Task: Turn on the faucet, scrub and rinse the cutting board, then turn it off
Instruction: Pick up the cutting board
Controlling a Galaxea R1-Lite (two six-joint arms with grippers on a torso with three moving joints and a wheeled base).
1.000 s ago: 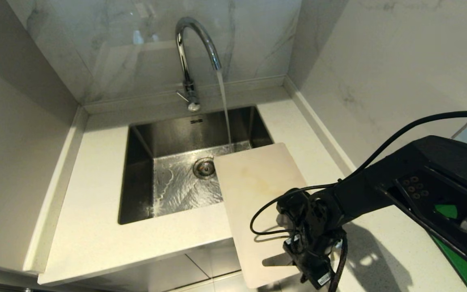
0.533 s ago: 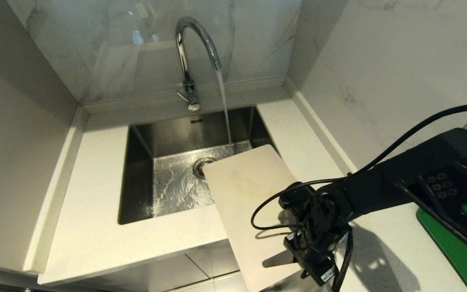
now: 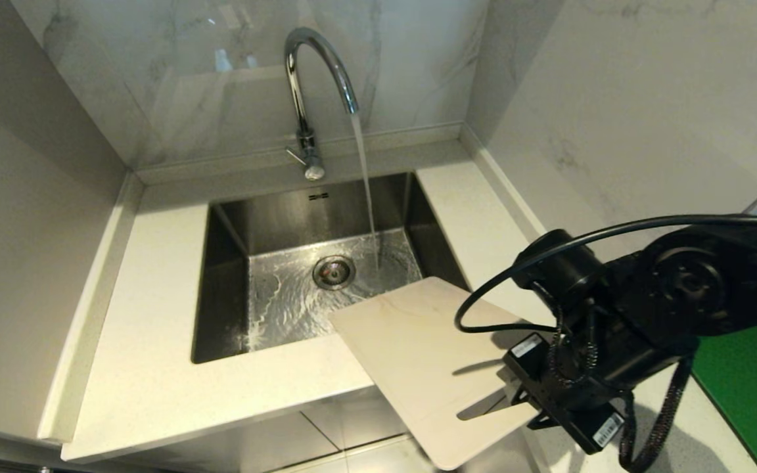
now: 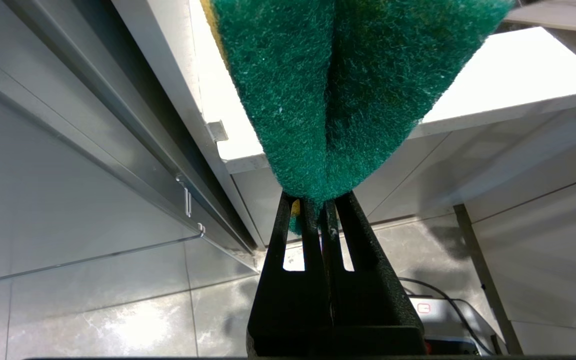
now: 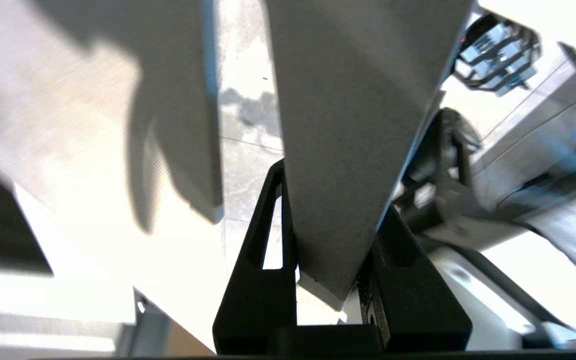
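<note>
We saw the pale worktop (image 3: 148, 368) wrapping a steel sink (image 3: 286, 295) in a marble-walled corner, with a green mat (image 3: 756, 381) at the right edge. The cutting board (image 3: 418, 361) was lifted and tilted, its far corner over the sink's front right, clear of the water stream (image 3: 365, 184) running from the faucet (image 3: 309, 98) into the basin. The right gripper (image 5: 335, 270) had its jaws pinching the board's near edge. The left gripper (image 4: 324, 220), held higher than the worktop, out in front of its edge, had its jaws pressed together on a green scouring sponge (image 4: 348, 85).
</note>
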